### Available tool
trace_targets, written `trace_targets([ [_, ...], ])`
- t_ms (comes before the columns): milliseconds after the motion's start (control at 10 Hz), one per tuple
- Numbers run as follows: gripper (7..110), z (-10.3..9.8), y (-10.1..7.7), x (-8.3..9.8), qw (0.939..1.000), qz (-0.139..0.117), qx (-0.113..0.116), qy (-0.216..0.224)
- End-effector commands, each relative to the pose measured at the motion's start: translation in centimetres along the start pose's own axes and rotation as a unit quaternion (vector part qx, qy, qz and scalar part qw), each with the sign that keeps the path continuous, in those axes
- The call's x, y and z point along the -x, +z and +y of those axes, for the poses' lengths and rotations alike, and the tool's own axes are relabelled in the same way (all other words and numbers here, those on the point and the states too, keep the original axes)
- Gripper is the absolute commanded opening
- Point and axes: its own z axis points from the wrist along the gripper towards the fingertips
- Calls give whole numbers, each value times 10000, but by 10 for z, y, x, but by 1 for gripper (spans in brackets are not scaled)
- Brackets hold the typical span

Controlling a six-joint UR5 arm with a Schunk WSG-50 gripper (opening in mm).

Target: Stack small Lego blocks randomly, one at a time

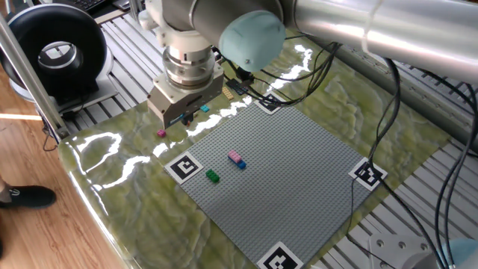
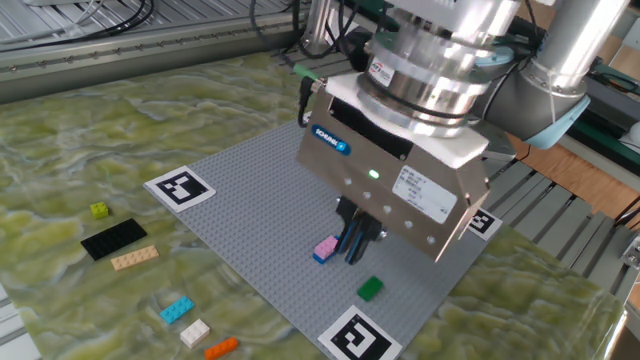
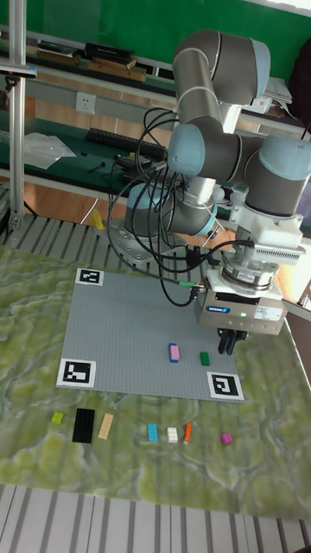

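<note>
My gripper [image 2: 356, 243] hangs above the grey baseplate [image 2: 250, 190], its dark fingers a narrow gap apart with nothing between them. A green block [image 2: 370, 289] sits alone on the plate just below and in front of the fingertips, apart from them. Next to it stands a pink block on a blue one [image 2: 325, 249]. In the tall fixed view the gripper [image 3: 228, 344] is up and to the right of the green block [image 3: 205, 358]. Off the plate lie cyan [image 2: 176, 310], white [image 2: 194, 331], orange [image 2: 222, 347], tan [image 2: 134, 258] and magenta [image 3: 226, 439] blocks.
Black-and-white marker tags [image 2: 180, 187] sit at the baseplate's corners. A flat black plate [image 2: 113, 238] and a small lime piece [image 2: 99, 210] lie on the green mat. Cables hang from the arm behind the plate. A black round device [image 1: 52, 48] stands past the table's edge.
</note>
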Motion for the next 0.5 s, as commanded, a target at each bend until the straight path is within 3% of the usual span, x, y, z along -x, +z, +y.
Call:
trace_targets([
  [0, 7, 2, 13, 14, 9998, -68, 146, -130],
  [400, 7, 8, 15, 16, 9997, -71, 191, -138],
])
